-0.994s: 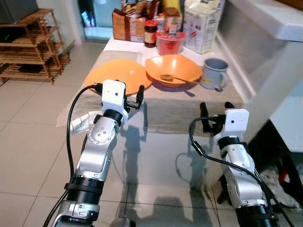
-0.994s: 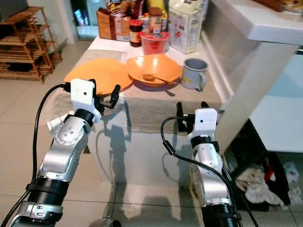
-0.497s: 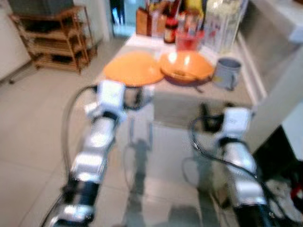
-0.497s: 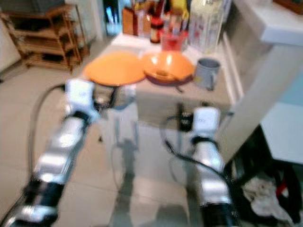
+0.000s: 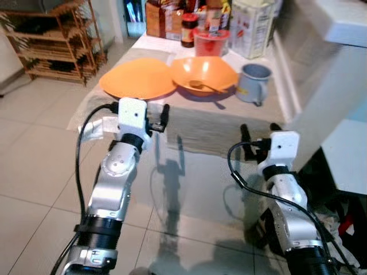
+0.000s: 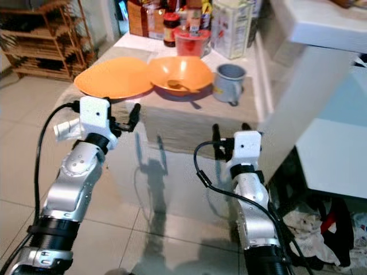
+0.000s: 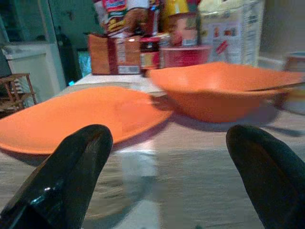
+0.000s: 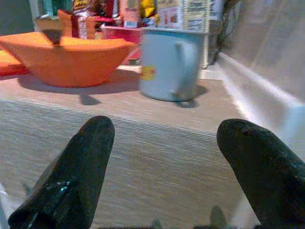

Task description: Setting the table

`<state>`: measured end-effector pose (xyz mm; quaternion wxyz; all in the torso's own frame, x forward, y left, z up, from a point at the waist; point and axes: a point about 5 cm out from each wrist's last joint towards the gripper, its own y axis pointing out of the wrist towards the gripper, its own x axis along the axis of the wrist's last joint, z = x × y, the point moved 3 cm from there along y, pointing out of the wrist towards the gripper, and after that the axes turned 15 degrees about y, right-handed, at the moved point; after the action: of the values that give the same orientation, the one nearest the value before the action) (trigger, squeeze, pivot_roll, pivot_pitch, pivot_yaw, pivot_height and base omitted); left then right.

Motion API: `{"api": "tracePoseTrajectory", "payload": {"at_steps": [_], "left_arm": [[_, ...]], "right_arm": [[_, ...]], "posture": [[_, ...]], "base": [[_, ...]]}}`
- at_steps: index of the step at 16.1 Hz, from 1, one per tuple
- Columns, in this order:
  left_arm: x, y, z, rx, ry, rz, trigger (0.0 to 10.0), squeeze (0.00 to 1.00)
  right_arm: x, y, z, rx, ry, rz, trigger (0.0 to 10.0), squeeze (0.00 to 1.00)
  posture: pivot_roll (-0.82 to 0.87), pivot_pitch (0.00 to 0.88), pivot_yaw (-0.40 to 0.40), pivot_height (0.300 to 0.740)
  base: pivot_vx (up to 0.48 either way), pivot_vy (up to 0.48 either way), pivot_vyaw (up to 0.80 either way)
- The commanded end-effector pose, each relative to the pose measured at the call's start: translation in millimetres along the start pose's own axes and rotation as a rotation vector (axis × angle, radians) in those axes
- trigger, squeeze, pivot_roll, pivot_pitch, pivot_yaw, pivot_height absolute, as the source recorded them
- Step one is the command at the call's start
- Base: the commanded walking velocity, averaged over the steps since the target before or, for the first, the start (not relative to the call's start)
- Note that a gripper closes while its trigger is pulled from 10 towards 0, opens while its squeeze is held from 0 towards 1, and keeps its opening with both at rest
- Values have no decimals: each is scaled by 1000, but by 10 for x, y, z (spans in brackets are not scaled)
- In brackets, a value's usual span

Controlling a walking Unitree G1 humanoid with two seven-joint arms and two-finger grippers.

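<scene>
- Left eye view: the table (image 5: 189,129), a beige cloth at the near end with bare white top further back, ran up the middle of the frame. The orange plate (image 5: 137,79) lay upper left of centre, its rim touching the orange bowl (image 5: 203,73) just right of it, and a spoon (image 5: 205,87) rested inside that bowl. The grey mug (image 5: 252,82) stood beside the bowl, upper right of centre. Jars and boxes (image 5: 209,20) crowded the top edge, and a wooden shelf (image 5: 54,40) filled the upper left corner.
- Right eye view: the left gripper (image 6: 123,120) hovered left of centre over the near edge of the cloth, fingers apart, just short of the plate. The right gripper (image 6: 229,137) sat right of centre at the near edge of the cloth, fingers apart too, with the mug well above it in the frame.
- Left wrist view: two black fingertips (image 7: 71,176) stood wide apart in the lower corners, nothing between them; plate and bowl spread across the middle, with a red container (image 7: 183,55) behind.
- Right wrist view: the fingertips (image 8: 76,176) were spread in the lower corners, empty; the mug stood at upper centre on the cloth, handle facing the camera, the bowl to its left.
</scene>
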<state>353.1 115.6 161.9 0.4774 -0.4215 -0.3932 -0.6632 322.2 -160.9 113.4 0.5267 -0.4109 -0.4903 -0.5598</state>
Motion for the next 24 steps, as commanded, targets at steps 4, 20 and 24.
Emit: {"api": "tracePoseTrajectory", "payload": {"at_steps": [4, 20, 24], "left_arm": [[37, 44, -88, -28, -4, -9, 10000, 0], [38, 10, -12, -5, 16, -10, 10000, 0], [40, 5, -18, -6, 15, -11, 10000, 0]], "right_arm": [[61, -6, -51, -19, -6, -18, 10000, 0], [182, 292, 330, 151, 42, -35, 10000, 0], [168, 304, 415, 176, 64, -26, 10000, 0]], "posture": [[-32, 0, 1, 727], [7, 0, -13, 727], [6, 0, -13, 727]], "base": [[213, -289, 0], [251, 0, 0], [0, 0, 0]]}}
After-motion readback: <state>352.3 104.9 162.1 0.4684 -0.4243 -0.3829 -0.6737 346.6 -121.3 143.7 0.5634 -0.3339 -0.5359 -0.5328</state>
